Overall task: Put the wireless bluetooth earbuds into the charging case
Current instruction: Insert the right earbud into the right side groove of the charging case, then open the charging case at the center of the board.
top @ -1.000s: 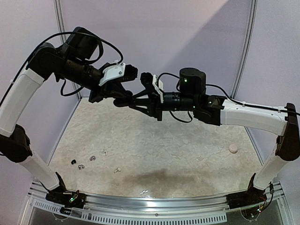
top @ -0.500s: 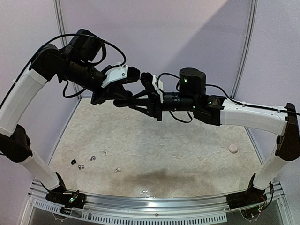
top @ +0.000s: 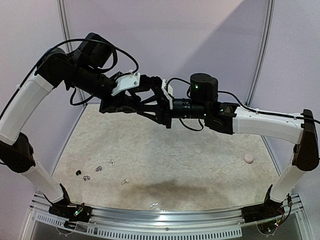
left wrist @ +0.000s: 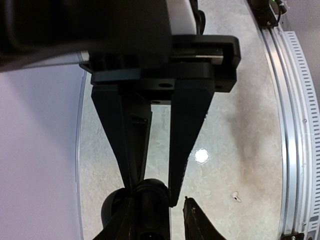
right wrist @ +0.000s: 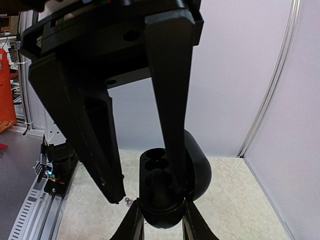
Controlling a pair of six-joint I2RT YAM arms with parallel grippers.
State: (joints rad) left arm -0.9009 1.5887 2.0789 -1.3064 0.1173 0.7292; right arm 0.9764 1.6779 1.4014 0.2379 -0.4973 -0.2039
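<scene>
Clamps the open black charging case [right wrist: 157, 207] in the right jaws, high above the far middle of the bench [top: 200, 170]. Has the left jaws opening at that same case, gripping nothing. Leaves the earbuds [top: 86, 177] loose on the bench at near left, well apart from the case: black, silvery-grey, white.

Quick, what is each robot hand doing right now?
Left hand: opening at the small black open charging case, not gripping it.
Right hand: closed on that case, gripping it.
</scene>
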